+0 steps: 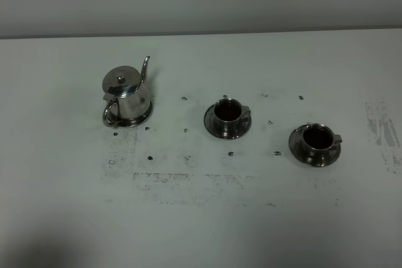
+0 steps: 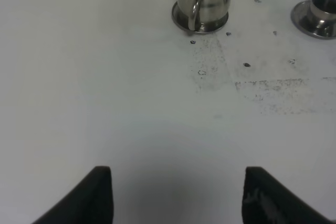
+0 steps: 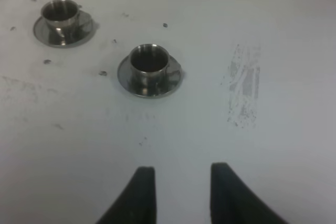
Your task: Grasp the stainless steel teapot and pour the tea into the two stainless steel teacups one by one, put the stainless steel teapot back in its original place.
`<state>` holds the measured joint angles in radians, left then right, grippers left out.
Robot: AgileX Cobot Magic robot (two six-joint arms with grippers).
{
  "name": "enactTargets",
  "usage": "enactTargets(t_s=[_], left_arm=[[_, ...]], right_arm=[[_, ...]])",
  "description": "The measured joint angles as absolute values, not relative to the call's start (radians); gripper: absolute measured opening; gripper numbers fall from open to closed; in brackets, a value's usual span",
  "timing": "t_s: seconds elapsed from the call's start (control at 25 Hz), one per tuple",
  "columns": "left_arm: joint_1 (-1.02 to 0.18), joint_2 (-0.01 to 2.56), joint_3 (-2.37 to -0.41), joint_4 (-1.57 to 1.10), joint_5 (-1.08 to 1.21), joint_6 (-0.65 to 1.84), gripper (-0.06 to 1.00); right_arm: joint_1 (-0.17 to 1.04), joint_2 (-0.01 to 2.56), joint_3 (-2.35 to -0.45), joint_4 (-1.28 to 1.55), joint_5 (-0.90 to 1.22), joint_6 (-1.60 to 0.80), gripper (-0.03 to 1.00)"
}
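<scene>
The shiny rounded stainless steel teapot [image 1: 128, 95] with its thin curved spout stands upright on a round steel dish-like base [image 1: 143, 119] in the left half of the high view, on the white scuffed counter [image 1: 201, 218]. Two small steel teacups, each on its saucer, sit well apart from it: one near centre [image 1: 227, 112], one at right [image 1: 317, 138]. The left gripper [image 2: 178, 192] hangs with jaws released, holding nothing. The right gripper [image 3: 182, 192] has its jaws drawn in, empty.

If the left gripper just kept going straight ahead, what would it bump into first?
Probably the teapot. The left gripper is open and points across bare table roughly toward it, perhaps slightly to its handle side. Depth is hard to judge, so it might slip just past.
</scene>
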<state>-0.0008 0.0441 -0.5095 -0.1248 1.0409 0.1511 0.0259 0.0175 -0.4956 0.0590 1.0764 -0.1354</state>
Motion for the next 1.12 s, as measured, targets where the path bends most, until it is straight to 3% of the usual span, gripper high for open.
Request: enactTargets(t_s=[1.12], left_arm=[[-0.001, 0.044, -0.509, -0.125, 1.041, 0.151, 0.52]], right_arm=[[0.026, 0.017, -0.496, 0.059, 1.076, -0.135, 0.24]])
